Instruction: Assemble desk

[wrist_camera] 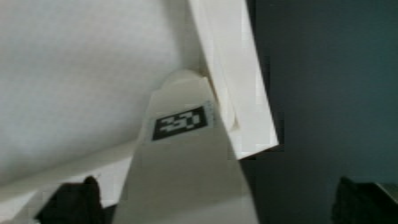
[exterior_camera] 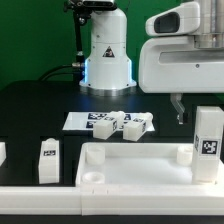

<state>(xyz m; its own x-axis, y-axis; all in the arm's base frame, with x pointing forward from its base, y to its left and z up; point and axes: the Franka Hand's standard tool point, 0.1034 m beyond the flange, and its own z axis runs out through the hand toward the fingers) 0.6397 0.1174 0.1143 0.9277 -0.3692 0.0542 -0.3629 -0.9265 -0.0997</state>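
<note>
Two blocky, tagged white legs (exterior_camera: pixel 137 125) lie flat.

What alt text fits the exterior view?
White desk slab on a black table, one leg upright on it at the exterior view's right, the gripper hovering beside it. Two more legs lie on the marker board.

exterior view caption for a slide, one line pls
hand hovers by a tagged leg standing upright at the desk slab edge; two legs lie by the marker board behind
</note>
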